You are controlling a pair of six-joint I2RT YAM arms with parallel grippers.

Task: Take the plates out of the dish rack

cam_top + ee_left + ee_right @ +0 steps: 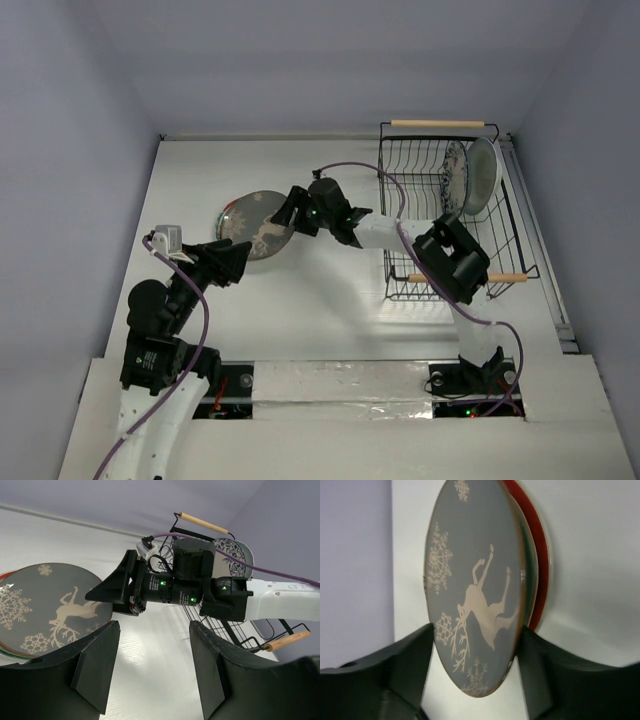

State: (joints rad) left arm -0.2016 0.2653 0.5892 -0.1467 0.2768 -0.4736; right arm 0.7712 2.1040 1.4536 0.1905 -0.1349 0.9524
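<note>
1. Starting nearest the bases, your left gripper (pixel 232 262) hung over the table (pixel 330 320) with its fingers spread wide and nothing between them, pointed toward the stack.
2. Just beyond it, the grey-brown plate (pixel 255 218) rested on the green plate (pixel 540 565). Your right gripper (pixel 287 212) sat at its rim with the jaws well apart and the near edge between them, apparently not clamping it.
3. Pulling back low from there could have caught that rim and slid the top plate off the stack.
4. Farthest off, the dish rack (pixel 400 285) held the blue-ornamented plate (pixel 456 178) and the plain white plate (pixel 484 172) upright and close together. A grab at one might have dragged or tipped its neighbour.
</note>
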